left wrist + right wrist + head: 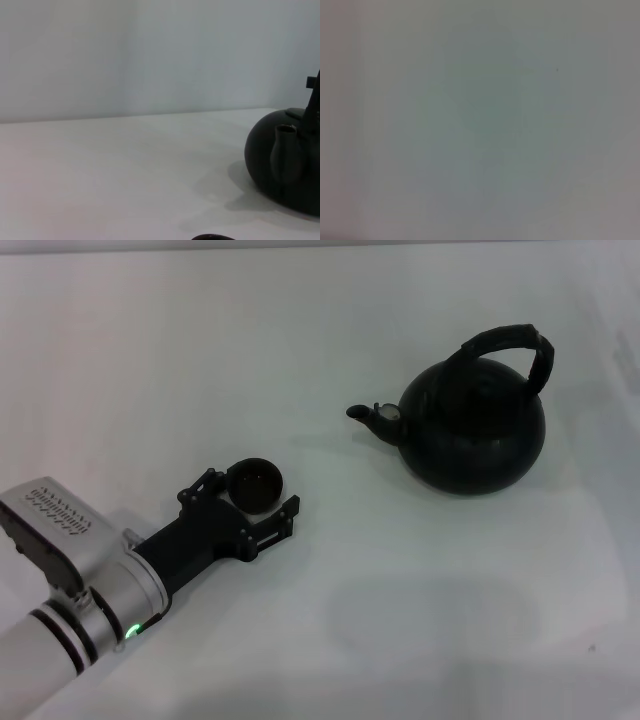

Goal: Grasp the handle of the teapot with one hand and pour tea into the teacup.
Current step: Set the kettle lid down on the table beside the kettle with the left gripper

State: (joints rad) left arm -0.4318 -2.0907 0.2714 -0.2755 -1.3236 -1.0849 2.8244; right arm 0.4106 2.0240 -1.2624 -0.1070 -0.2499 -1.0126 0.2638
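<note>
Teapot (475, 425) spout points toward teacup (256, 483).

Matte-black teapot (472, 430) with ribbed black handle (512, 345), dark brown-black teacup (256, 484), on a plain white table (420, 590).

Nothing here carries writing that can be read. The silver housing of the left arm (50, 525), near left on the table, has a small patch of fine raised marks on top, too small to make out as letters or numbers. The teapot (472, 430), far right, is plain matte black with no label, brand or sign on it.
</note>
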